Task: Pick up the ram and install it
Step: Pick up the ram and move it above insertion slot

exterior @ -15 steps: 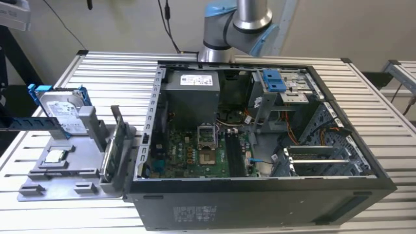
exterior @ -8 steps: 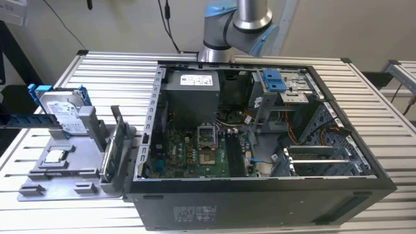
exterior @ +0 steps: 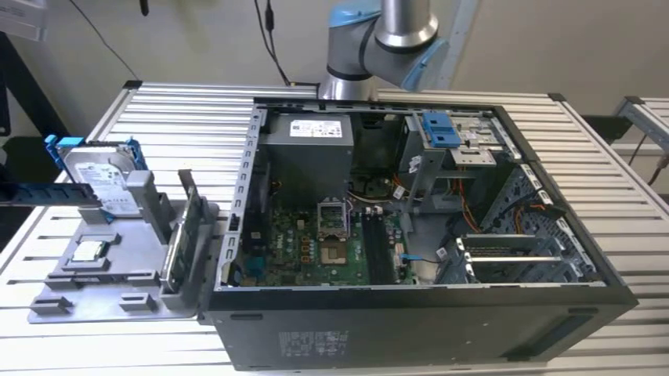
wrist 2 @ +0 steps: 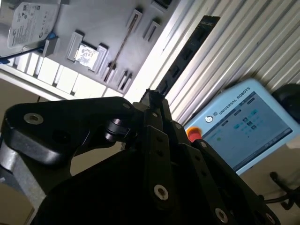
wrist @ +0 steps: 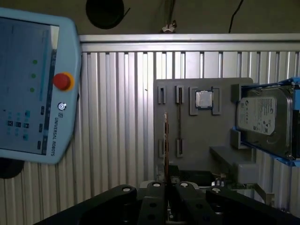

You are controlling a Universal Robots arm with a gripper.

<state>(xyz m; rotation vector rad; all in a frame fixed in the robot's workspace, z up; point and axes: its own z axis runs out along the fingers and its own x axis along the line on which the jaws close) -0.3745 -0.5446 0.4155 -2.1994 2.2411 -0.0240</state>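
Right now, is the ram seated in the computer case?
No, in the second wrist view the gripper grips the ram over the slatted table.

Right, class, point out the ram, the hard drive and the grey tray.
ram point(wrist 2: 186, 53), second wrist view, on a black chip mid-stick.
hard drive point(wrist: 262, 119), first wrist view, middle of its top face.
grey tray point(wrist: 206, 136), first wrist view, bare flat surface.

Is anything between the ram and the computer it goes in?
Yes. The gripper holds the ram at the exterior view's left; the hard drive and the case's side wall stand between. Its top is open.
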